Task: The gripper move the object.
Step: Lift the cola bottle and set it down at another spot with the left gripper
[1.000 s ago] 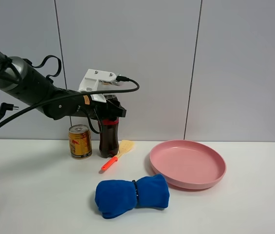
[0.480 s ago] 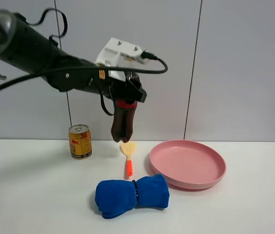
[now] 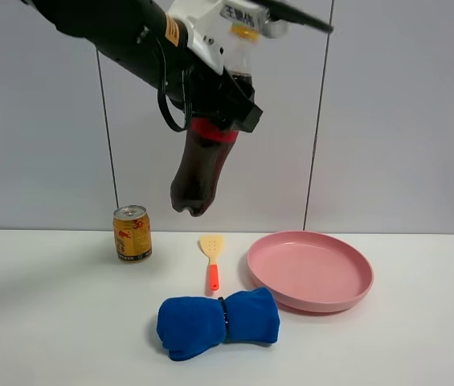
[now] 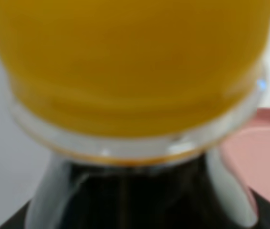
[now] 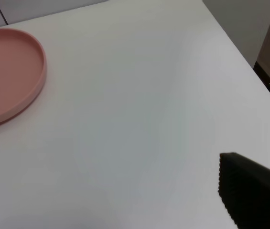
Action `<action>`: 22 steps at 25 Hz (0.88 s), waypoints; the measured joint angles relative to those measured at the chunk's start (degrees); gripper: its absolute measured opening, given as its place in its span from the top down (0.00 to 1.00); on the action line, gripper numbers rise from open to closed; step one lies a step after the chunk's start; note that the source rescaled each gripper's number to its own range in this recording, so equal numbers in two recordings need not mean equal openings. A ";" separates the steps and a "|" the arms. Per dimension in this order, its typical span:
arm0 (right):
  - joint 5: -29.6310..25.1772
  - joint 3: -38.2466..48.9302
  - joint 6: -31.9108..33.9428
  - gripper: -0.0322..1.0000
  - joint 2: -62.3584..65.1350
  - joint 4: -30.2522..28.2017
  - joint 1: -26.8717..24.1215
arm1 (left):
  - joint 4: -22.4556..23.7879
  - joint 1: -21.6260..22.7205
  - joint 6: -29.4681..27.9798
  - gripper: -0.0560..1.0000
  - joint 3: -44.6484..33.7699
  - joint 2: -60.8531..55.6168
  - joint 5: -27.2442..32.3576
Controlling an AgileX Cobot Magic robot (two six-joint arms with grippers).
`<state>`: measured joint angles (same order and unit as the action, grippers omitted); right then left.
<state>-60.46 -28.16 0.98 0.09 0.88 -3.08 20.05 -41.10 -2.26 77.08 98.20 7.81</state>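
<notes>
Dark bottle (image 3: 199, 175) within left gripper (image 3: 222, 103)

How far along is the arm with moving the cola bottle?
Done: the cola bottle is lifted clear of the table and hangs tilted in the air. In hand: the left gripper is clamped on it just above the red label. Left: setting it down; nothing shows where.

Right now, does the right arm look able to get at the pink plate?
Probably yes: its wrist view shows only bare table between it and the pink plate, and the left arm holds the cola bottle high, clear of it.
</notes>
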 joint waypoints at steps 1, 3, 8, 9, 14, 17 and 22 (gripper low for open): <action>0.00 0.00 0.00 0.00 0.00 0.00 0.00 | -0.29 -1.31 0.00 0.94 0.00 -1.11 1.40; 0.00 0.00 0.00 0.00 0.00 0.00 0.00 | -1.96 -3.66 0.00 0.94 -0.12 -2.86 2.39; 0.00 0.00 0.00 0.00 0.00 0.00 0.00 | -7.30 -10.51 1.11 0.94 -0.80 -4.44 -0.88; 0.00 0.00 0.00 0.00 0.00 0.00 0.00 | -7.99 -11.51 1.25 0.94 -0.86 -4.11 -2.03; 0.00 0.00 0.00 0.00 0.00 0.00 0.00 | -9.08 -14.35 0.49 0.94 -0.86 -0.42 -11.82; 0.00 0.00 0.00 0.00 0.00 0.00 0.00 | -9.08 -14.34 -4.42 0.94 -0.86 2.81 -16.53; 0.00 0.00 0.00 0.00 0.00 0.00 0.00 | -3.16 -14.34 -13.21 0.94 -0.93 7.81 -23.35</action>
<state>-60.46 -28.16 0.98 0.09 0.88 -3.08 16.89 -55.44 -15.47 76.16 106.01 -15.54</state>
